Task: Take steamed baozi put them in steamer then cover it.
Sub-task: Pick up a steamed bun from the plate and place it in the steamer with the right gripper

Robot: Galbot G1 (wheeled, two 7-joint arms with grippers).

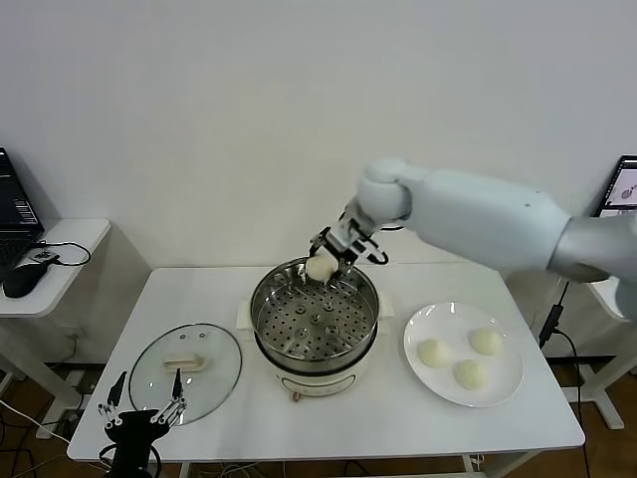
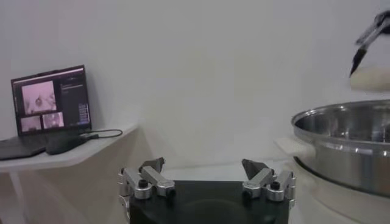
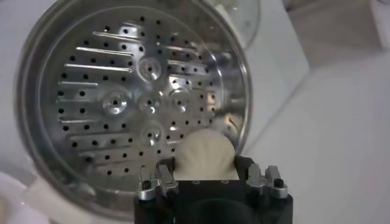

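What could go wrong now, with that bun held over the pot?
1. The right gripper holds the bun over the far rim of the steamer, not its middle. Released here, it might catch the rim or land tight against the wall.
2. Three buns wait on the plate; a first bun placed poorly could crowd the tray.
3. The lid lies well below the open left gripper, which could nudge it if lowered.

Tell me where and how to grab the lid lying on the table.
Take the lid by its cream bar handle at the centre, coming straight down from above. The lid lies flat, its glass dome is smooth and too wide for jaws, and the raised bar is the only narrow part. Close across the bar's narrow width.
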